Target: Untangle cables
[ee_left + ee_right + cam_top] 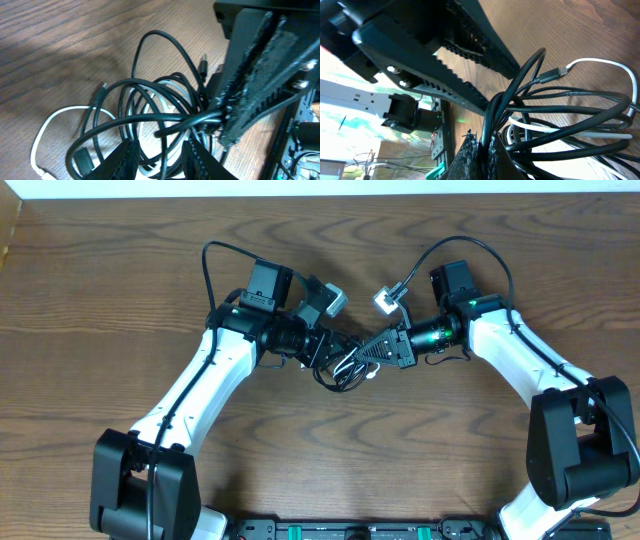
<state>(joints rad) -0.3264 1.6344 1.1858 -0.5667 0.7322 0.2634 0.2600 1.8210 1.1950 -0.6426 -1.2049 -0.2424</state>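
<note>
The cables hang as one tangled bundle point(345, 372) above the table's middle, between my two grippers. The black cable point(165, 37) makes several overlapping loops. The white cable point(50, 117) curves out to the left of them and threads through the bundle. My left gripper point(162, 150) stands over the bundle with its jaws apart, and loose black strands run through the gap. My right gripper point(485, 145) is shut on a few strands of the black cable point(570, 107). The white cable point(600, 62) arcs behind that. The two grippers almost touch.
The wooden table point(120, 300) stretches wide on all sides of the bundle. Its far edge runs along the top of the overhead view. Both arm bases point(350, 530) sit at the near edge. Thick black arm wires loop above each wrist.
</note>
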